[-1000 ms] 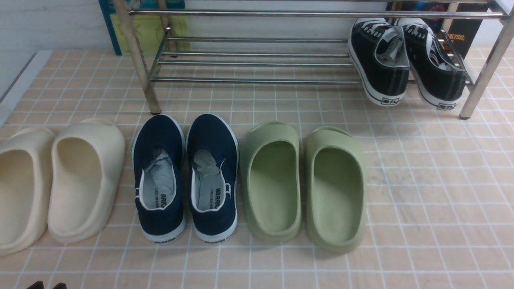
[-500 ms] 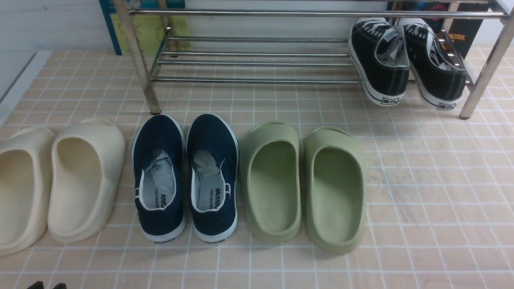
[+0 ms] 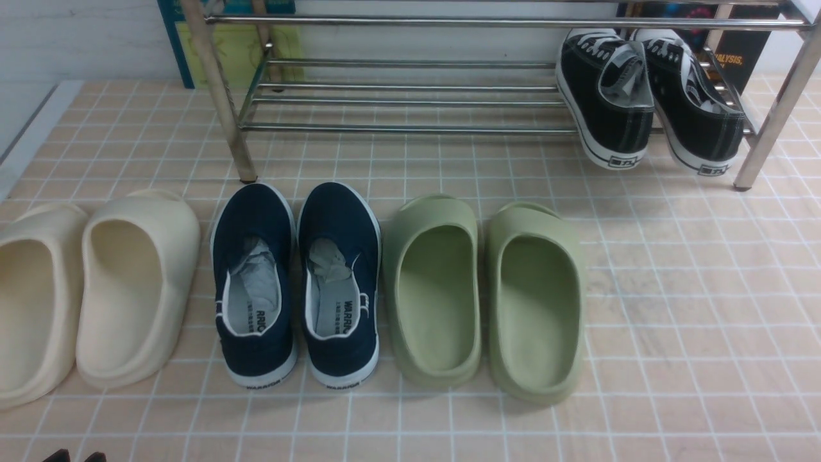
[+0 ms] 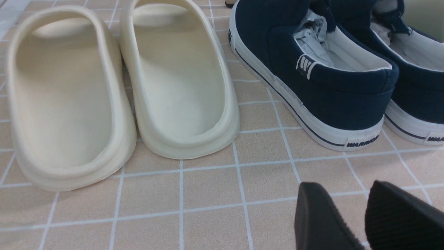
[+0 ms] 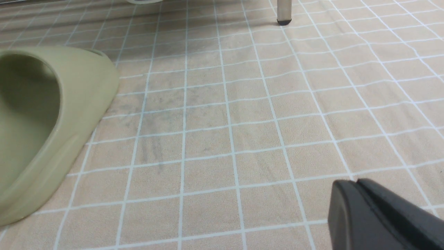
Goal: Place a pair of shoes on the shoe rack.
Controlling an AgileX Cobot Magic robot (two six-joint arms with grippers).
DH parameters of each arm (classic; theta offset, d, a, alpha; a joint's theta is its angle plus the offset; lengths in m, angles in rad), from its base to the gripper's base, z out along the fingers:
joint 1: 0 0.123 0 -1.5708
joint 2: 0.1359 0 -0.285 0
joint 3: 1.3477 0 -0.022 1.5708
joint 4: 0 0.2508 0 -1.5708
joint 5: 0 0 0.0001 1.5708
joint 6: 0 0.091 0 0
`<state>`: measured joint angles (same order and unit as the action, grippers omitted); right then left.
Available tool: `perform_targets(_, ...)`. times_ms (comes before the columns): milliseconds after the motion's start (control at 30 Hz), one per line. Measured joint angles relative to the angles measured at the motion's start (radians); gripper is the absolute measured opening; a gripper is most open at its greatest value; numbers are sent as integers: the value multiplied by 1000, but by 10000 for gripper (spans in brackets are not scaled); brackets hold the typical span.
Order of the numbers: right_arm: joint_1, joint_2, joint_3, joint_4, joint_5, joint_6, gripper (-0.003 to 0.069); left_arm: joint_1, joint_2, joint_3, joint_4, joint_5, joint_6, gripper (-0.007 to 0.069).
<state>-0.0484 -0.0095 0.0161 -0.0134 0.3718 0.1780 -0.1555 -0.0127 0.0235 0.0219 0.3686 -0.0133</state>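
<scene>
The pair of shoes, two black lace-up sneakers (image 3: 609,96) (image 3: 696,109), rests on the lower bars of the silver shoe rack (image 3: 410,128) at its right end, toes pointing in and white heels hanging over the front bar. My left gripper (image 4: 347,189) hovers low over the tiled floor behind the navy shoes. It is open with a small gap and nothing between its fingers; only its tips (image 3: 76,457) show at the front view's bottom edge. In the right wrist view my right gripper (image 5: 357,184) is shut and empty above bare tiles.
On the floor in front of the rack stand cream slippers (image 3: 141,289), navy slip-ons (image 3: 256,218) and green slippers (image 3: 532,301) in a row. One rack leg (image 5: 283,10) stands ahead of the right gripper, with a green slipper (image 5: 69,90) to its side.
</scene>
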Motion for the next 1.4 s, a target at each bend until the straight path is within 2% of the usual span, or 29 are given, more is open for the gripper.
perform_targets(1400,0,0,-2,-3,4,14,80,0,0,0,7,0,0,239)
